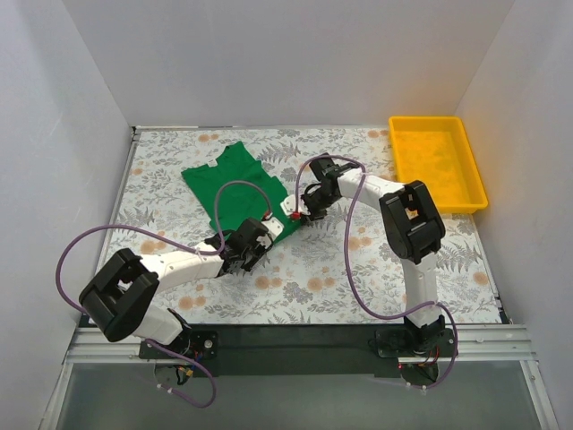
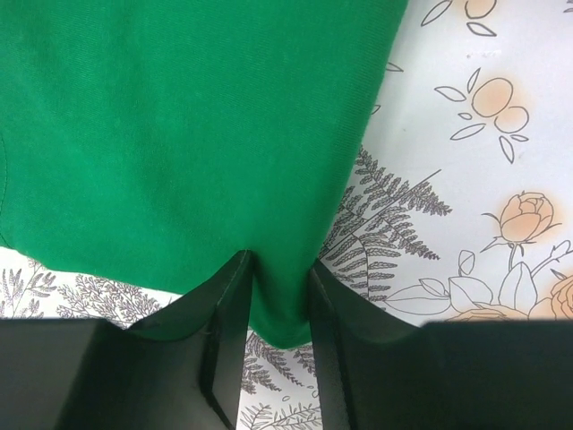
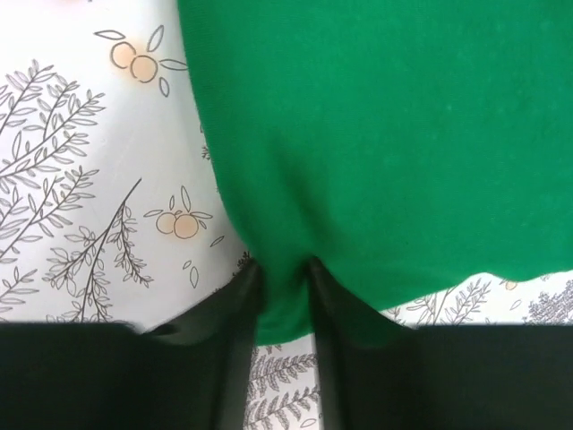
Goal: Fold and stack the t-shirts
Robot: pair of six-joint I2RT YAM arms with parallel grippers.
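Observation:
The green t-shirt (image 1: 235, 184) lies on the flowered table left of centre, its near edge on the table between the two arms. My left gripper (image 1: 235, 244) is closing on the shirt's near left corner; the left wrist view shows green cloth (image 2: 179, 134) between the black fingers (image 2: 224, 313). My right gripper (image 1: 298, 215) is closing on the near right corner; the right wrist view shows green cloth (image 3: 385, 134) between its fingers (image 3: 237, 313). No neck label shows.
A yellow plastic tray (image 1: 436, 163) stands at the back right of the table. White walls enclose the table on three sides. Purple cables loop over both arms.

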